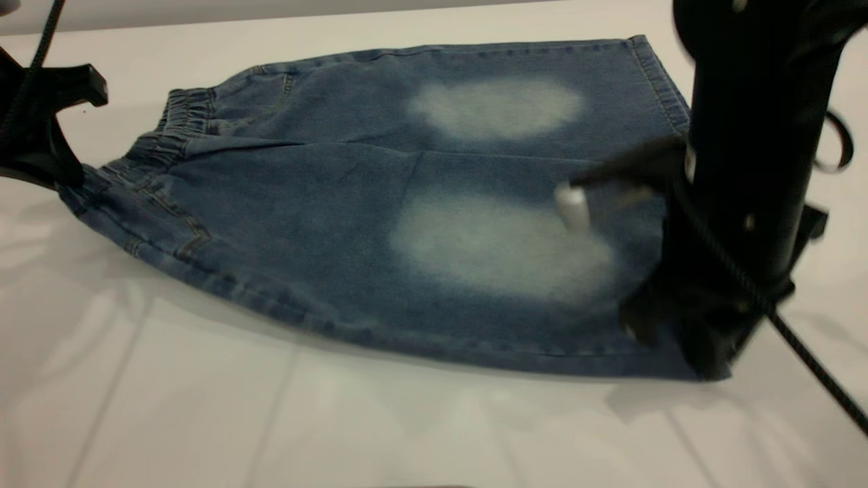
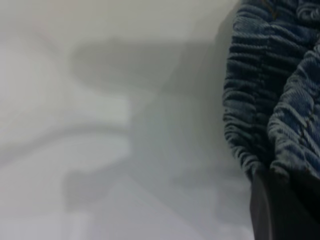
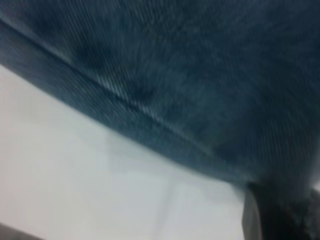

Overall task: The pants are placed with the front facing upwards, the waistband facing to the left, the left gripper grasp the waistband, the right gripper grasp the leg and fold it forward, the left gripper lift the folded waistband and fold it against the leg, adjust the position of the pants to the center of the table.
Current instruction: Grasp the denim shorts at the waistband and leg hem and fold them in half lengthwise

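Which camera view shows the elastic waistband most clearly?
The left wrist view: the waistband fills its side, every pucker visible. The exterior view shows it small at the pants' left end. The right wrist view shows the leg, not the waistband.

L gripper (image 1: 64,177): low, far left, jaws unclear | R gripper (image 1: 668,339): low, near right, arm upright
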Tool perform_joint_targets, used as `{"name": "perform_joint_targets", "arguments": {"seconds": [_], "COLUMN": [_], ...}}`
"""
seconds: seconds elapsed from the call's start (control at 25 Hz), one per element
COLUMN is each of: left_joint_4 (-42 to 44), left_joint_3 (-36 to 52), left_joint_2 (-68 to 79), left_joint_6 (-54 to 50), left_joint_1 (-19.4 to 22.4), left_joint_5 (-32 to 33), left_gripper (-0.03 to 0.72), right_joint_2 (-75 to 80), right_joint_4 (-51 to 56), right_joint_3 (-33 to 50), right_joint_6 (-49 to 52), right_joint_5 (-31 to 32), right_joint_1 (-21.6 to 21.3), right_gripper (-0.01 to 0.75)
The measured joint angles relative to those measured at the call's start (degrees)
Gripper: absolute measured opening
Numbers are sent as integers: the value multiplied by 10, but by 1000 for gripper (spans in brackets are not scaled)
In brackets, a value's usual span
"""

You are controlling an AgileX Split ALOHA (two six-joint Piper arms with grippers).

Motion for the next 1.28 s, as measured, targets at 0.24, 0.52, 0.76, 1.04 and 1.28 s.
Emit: {"name": "perform_joint_targets", "arguments": {"seconds": [0.24, 0.52, 0.76, 1.04, 1.28], "left_joint_4": [0, 3, 23, 56, 52], "left_joint_3": [0, 3, 5, 5, 5], "left_joint_2": [0, 0, 1, 32, 98], "left_joint_6": [-52, -167, -298, -449, -544], "left_joint_1": [0, 0, -8, -11, -11], "left_joint_5": [-72, -178, -311, -459, -567], "left_gripper": [41, 41, 41, 41, 41], "right_joint_2": [-118, -140, -140, -128, -89], "right_joint_4": [2, 5, 16, 56, 62], "right_joint_3": [-22, -36, -36, -36, -36], "right_joint_6": [-1, -1, 15, 18, 18], "right_joint_5": [-30, -57, -162, -270, -356], "right_joint_1": [0, 0, -19, -81, -116], "right_gripper": [36, 36, 36, 36, 36]}}
